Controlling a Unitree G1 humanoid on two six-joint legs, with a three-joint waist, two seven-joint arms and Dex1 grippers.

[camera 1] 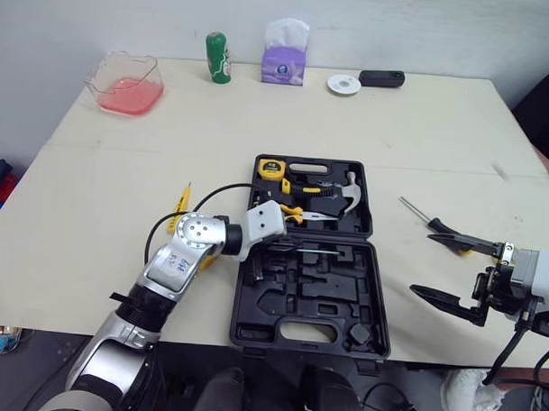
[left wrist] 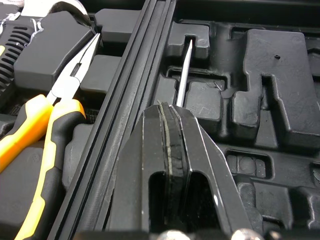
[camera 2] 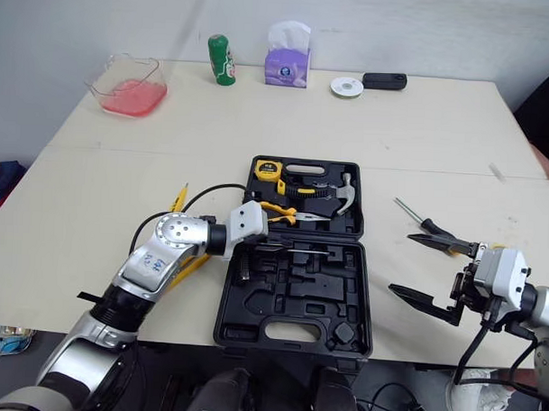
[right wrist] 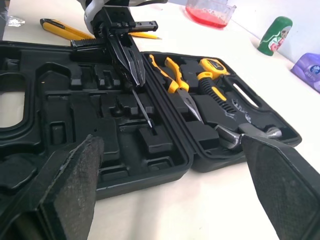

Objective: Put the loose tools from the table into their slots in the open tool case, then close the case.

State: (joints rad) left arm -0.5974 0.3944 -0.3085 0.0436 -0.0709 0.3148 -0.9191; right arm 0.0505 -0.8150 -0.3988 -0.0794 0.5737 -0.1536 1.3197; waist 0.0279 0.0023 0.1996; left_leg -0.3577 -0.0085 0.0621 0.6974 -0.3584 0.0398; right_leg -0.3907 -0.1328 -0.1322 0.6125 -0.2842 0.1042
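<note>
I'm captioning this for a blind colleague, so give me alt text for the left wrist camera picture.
The left claw is shut just above a thin metal shaft, whose tip reaches a moulded recess in the black tool case. In the case's other half, yellow-handled needle-nose pliers lie in their slot.

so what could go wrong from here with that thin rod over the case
1. The left gripper is shut just above the thin metal rod and could bump it, so the rod may pivot or slip and miss its narrow slot in the black plastic tool case.
2. The black-handled screwdriver and the yellow utility knife lie loose on the cream table; closing the case early would leave them out.
</note>
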